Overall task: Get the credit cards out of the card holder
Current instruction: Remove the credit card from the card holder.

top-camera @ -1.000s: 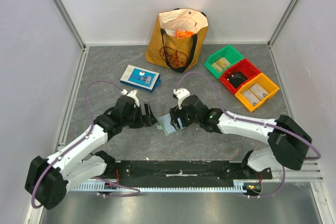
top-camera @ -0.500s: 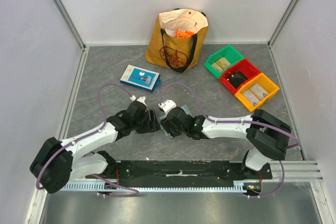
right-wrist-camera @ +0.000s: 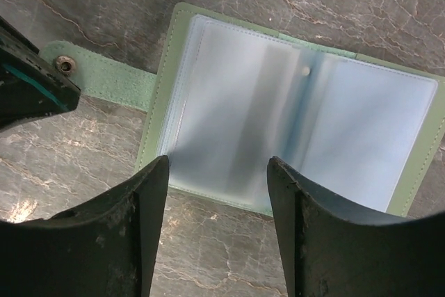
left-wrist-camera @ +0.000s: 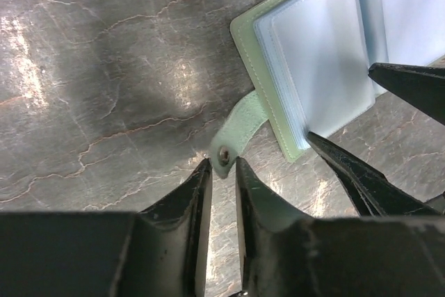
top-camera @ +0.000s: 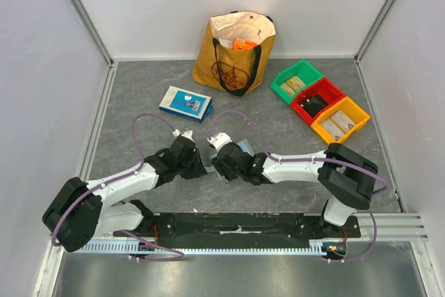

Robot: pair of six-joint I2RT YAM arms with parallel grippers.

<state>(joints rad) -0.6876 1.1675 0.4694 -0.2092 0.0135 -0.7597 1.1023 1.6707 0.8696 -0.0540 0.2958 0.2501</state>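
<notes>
Overall: both arms low, reaching inward, wrists almost nose to nose.
Left arm [top-camera: 132, 179]: stretched rightward, forearm close to the surface [left-wrist-camera: 104, 67].
Left end effector [left-wrist-camera: 221, 165]: narrow, tips flanking the end of the snap strap [left-wrist-camera: 240, 119]; cannot tell whether pinched.
Right arm [top-camera: 299, 165]: stretched leftward, forearm about level.
Right end effector [right-wrist-camera: 219, 165]: wide, holding nothing.
Card holder [right-wrist-camera: 299, 116]: lying open, clear pockets up, just ahead of the right fingertips, ahead-right of the left tips.
</notes>
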